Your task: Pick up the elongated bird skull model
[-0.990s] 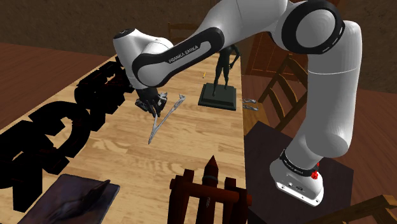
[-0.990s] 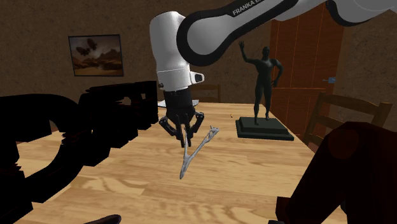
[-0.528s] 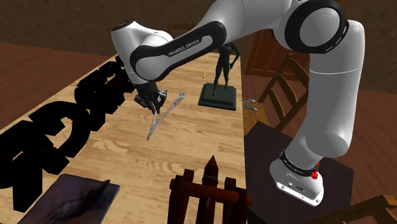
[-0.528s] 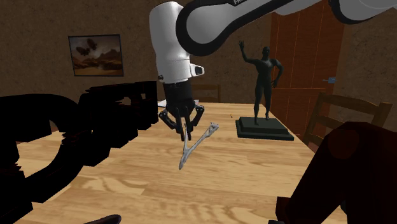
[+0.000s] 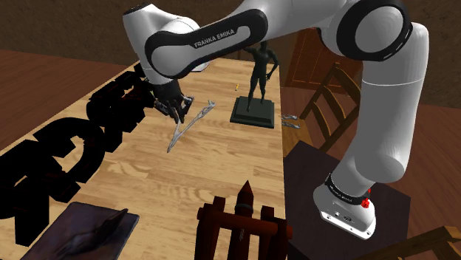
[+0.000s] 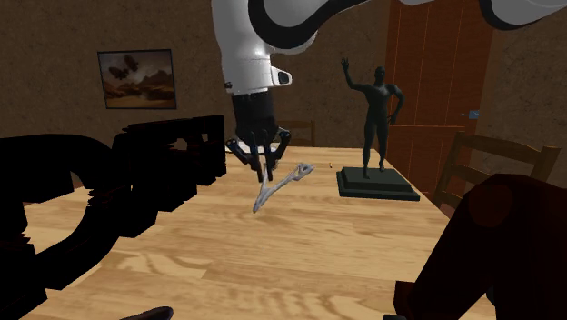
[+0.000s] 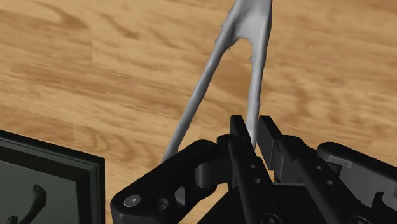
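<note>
Grey bird skull (image 7: 247, 25) in black hand (image 7: 252, 129)

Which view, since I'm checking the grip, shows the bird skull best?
The wrist view: the grey skull is close up there, one thin prong clasped in the claw. The shoulder and second exterior views show it small, hanging slanted from the claw above the wooden table.

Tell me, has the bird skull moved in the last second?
Yes. The bird skull, clasped in the gripper, has risen, its lower tip now much nearer the level of the statue's base.
</note>
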You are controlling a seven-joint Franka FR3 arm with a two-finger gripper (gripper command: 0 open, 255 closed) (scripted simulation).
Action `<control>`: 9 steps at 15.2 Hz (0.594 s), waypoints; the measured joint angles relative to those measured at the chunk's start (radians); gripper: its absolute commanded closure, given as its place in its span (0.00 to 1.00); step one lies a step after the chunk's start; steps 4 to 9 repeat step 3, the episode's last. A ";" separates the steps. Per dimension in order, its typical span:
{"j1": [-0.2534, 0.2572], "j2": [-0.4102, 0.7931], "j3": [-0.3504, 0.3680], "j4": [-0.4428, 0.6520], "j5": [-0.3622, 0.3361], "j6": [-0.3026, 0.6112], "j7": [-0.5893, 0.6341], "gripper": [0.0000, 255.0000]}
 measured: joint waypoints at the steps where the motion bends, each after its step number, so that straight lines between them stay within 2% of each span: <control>1: 0.002 0.000 0.001 0.014 0.001 -0.014 0.000 1.00; 9: 0.002 -0.008 0.002 0.025 0.005 -0.031 -0.004 1.00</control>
